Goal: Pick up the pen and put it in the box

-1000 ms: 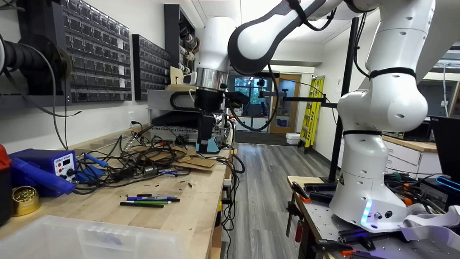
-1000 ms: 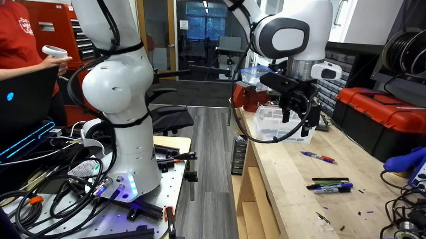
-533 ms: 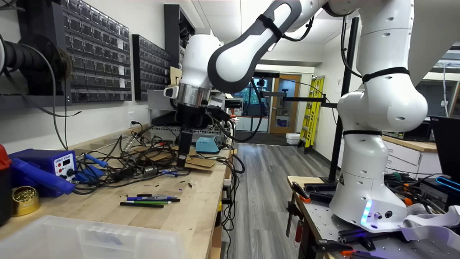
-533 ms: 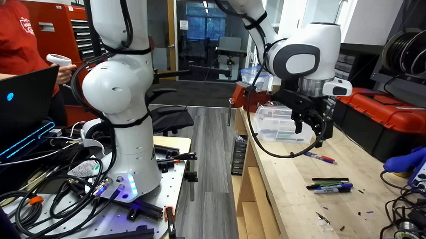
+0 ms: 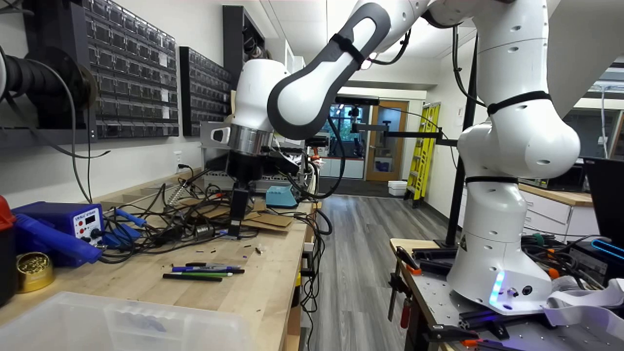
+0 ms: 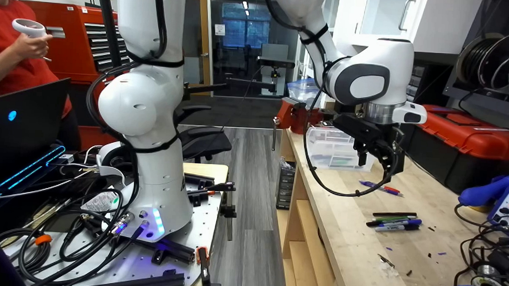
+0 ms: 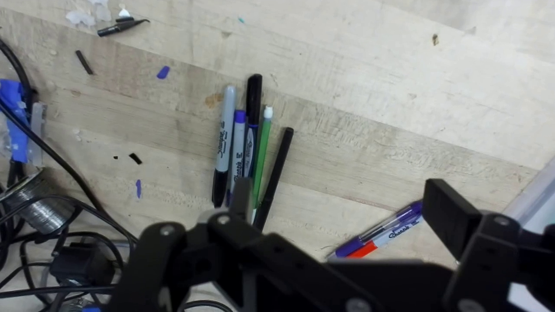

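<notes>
Several pens and markers lie side by side on the wooden table: a grey Sharpie [image 7: 224, 130], a green pen [image 7: 261, 158], a black pen [image 7: 277, 169] and others. This group [image 5: 202, 272] shows in both exterior views [image 6: 393, 221]. A purple pen [image 7: 377, 229] and a red-capped marker [image 7: 390, 234] lie together nearer the box; they show in an exterior view too [image 6: 380, 188]. My gripper [image 7: 344, 201] is open and empty above the table; in both exterior views [image 5: 235, 229] it hangs over the pens [image 6: 378, 167]. The translucent box [image 6: 323, 137] stands beyond; its rim shows in the wrist view [image 7: 531, 193].
A red-and-black toolbox [image 6: 473, 148] stands along the wall side. A blue soldering station [image 5: 63, 224] and tangled cables [image 5: 195, 219] crowd the bench. A wire spool [image 7: 41, 208] and small scraps lie about. A red vise [image 6: 301, 115] is behind the box.
The arm has lowered the gripper and moved it toward the wall side, left in an exterior view and right in another. The fingers stay apart. The pens and box have not moved.
</notes>
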`<action>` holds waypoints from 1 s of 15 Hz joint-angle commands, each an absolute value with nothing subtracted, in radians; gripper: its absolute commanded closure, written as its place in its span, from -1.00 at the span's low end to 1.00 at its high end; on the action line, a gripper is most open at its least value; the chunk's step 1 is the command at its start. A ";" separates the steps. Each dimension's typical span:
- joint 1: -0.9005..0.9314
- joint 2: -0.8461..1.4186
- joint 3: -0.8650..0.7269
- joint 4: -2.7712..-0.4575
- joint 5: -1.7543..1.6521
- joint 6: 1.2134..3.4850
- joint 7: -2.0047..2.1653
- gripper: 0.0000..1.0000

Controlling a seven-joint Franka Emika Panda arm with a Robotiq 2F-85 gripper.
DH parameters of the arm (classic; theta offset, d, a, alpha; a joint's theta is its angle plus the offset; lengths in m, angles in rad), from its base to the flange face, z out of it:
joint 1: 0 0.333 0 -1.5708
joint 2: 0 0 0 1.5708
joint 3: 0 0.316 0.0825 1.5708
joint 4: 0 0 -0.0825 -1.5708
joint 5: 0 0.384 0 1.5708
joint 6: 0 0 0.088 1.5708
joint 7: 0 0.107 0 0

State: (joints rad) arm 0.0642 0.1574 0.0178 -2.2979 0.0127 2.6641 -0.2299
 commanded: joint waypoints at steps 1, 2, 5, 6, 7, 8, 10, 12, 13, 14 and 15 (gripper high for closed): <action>0.047 0.157 0.035 -2.296 0.005 2.661 -0.223 -1.00; 0.047 0.157 0.035 -2.296 0.005 2.661 -0.223 -1.00; 0.049 0.207 0.033 -2.256 -0.002 2.675 -0.215 -1.00; 0.047 0.226 0.037 -2.238 0.005 2.667 -0.225 -1.00; 0.048 0.245 0.036 -2.221 -0.001 2.668 -0.220 -1.00; 0.049 0.266 0.035 -2.203 -0.008 2.667 -0.214 -1.00; 0.050 0.306 0.035 -2.165 -0.018 2.667 -0.212 -1.00; 0.053 0.347 0.029 -2.126 -0.037 2.663 -0.206 -1.00; 0.053 0.366 0.028 -2.107 -0.043 2.660 -0.206 -1.00; 0.052 0.384 0.026 -2.090 -0.050 2.658 -0.206 -1.00; 0.053 0.401 0.022 -2.074 -0.060 2.656 -0.204 -1.00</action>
State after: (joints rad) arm 0.0636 0.3496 0.0216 -2.1334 -0.0187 2.6641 -0.2299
